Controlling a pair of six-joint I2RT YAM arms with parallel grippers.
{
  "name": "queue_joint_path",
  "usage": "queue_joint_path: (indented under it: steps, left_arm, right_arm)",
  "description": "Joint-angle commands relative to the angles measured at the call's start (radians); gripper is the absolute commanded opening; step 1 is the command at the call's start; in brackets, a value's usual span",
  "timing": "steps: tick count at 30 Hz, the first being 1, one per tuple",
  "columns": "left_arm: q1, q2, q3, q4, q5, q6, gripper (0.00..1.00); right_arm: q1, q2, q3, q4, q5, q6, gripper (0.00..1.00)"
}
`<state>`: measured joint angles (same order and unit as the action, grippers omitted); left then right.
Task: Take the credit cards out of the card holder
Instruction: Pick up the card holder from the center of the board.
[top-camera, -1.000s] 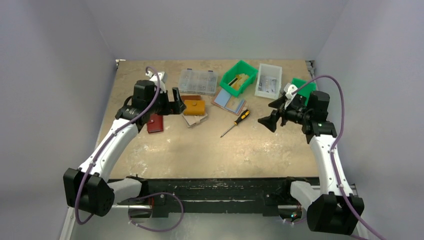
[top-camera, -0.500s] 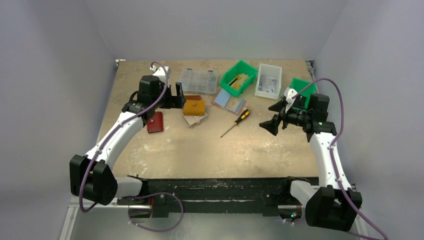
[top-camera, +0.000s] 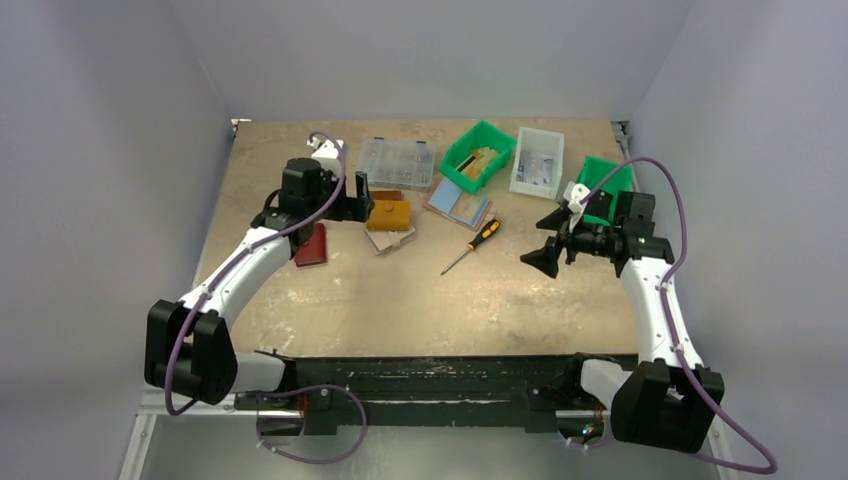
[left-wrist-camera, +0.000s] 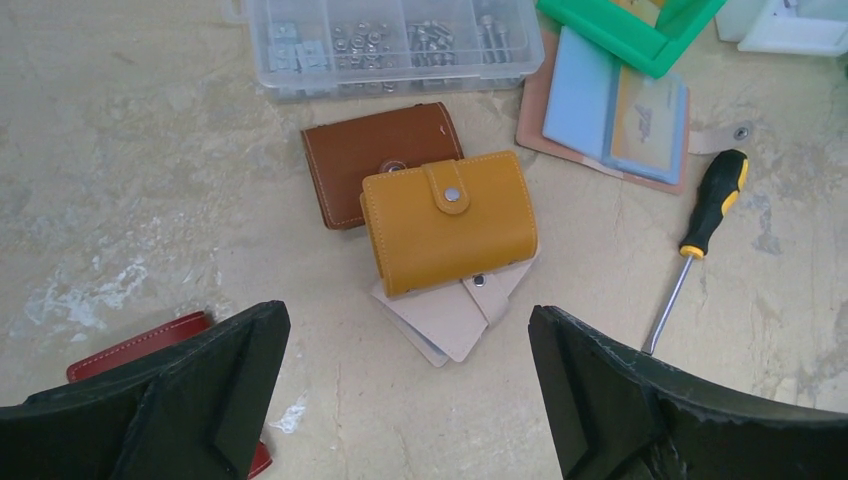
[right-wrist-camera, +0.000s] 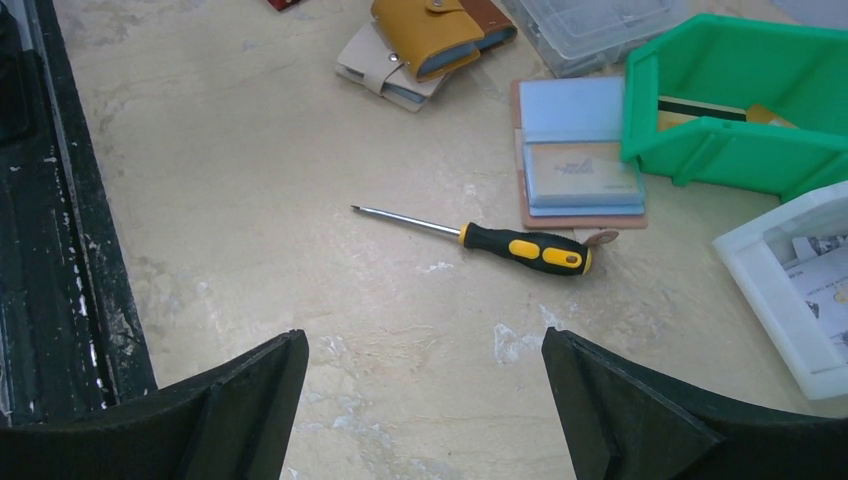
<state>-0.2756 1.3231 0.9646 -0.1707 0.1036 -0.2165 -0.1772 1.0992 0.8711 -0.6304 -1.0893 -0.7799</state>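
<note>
Snapped shut on the near side of the clear organizer box (left-wrist-camera: 385, 40), the card holder (left-wrist-camera: 448, 220) lies directly ahead of the wide-spread left gripper (left-wrist-camera: 402, 325), its long axis crossing their gap, while the equally spread right gripper (right-wrist-camera: 425, 350) hangs well away.

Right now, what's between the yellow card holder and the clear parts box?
A brown wallet, partly under the card holder; the left wrist view shows it.

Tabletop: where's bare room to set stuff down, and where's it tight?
Free: the wide near strip between the yellow-handled screwdriver and the black front rail; also the far-left corner beside the clear compartment box. Crowded: the far middle, where the mustard leather card holder sits on a brown leather wallet near the green plastic bin.
</note>
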Motion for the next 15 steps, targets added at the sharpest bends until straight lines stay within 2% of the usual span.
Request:
queue_joint_path:
  steps: [1, 8, 15]
  left_arm:
    - [0.025, 0.037, 0.025, 0.065, 0.098, 0.01, 1.0]
    - [0.065, 0.231, 0.157, -0.01, 0.216, -0.092, 0.92]
    - [0.065, 0.303, 0.107, 0.009, 0.222, -0.216, 0.76]
  right_arm:
    - [-0.007, -0.05, 0.035, 0.012, 0.006, -0.002, 0.99]
    - [-0.02, -0.126, -0.012, 0.08, 0.026, 0.064, 0.99]
    - [-0.031, -0.155, -0.024, 0.103, 0.04, 0.096, 0.99]
